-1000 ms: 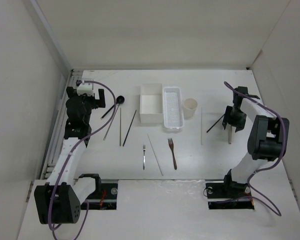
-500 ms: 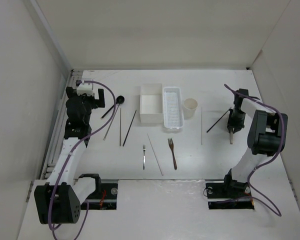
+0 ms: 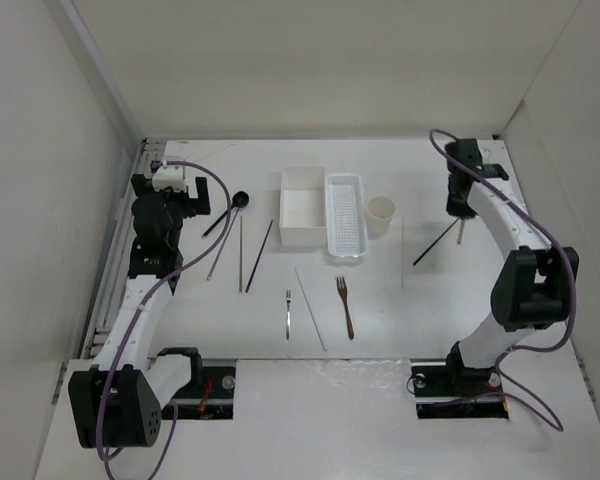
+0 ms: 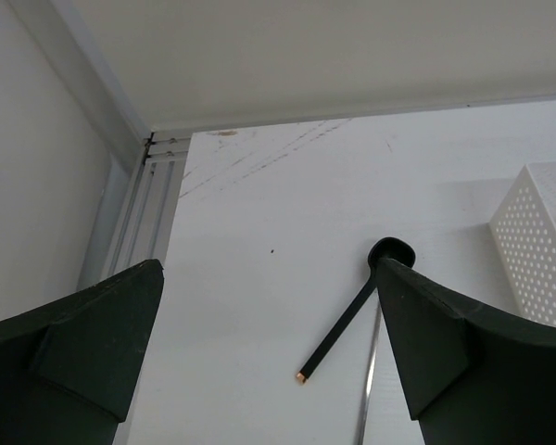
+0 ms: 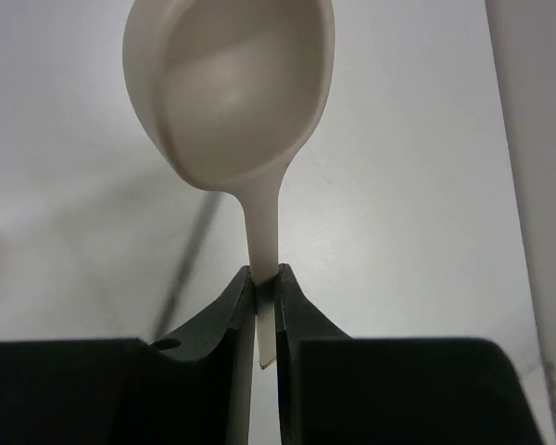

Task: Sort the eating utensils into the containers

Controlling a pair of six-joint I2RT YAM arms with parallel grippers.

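My right gripper (image 3: 460, 205) (image 5: 266, 273) is shut on the handle of a pale spoon (image 5: 232, 83) (image 3: 461, 232), held above the table at the back right. A dark chopstick (image 3: 435, 243) lies beside it. My left gripper (image 3: 180, 200) (image 4: 269, 371) hangs open over the far left, with the black spoon (image 3: 230, 212) (image 4: 352, 315) on the table below, to its right. Several chopsticks (image 3: 260, 255), a silver fork (image 3: 289, 312) and a brown fork (image 3: 345, 305) lie mid-table. The white square box (image 3: 302, 176), perforated basket (image 3: 345, 179) and cream cup (image 3: 381, 213) stand at the back centre.
White walls close in the table on the left, back and right. A metal rail (image 4: 157, 185) runs along the left edge. A pale chopstick (image 3: 402, 250) lies between the cup and the right arm. Both arm bases (image 3: 460, 385) sit at the near edge.
The right gripper has closed on the pale spoon that lay on the table, lifted it and carried it toward the back. The left arm has not moved.
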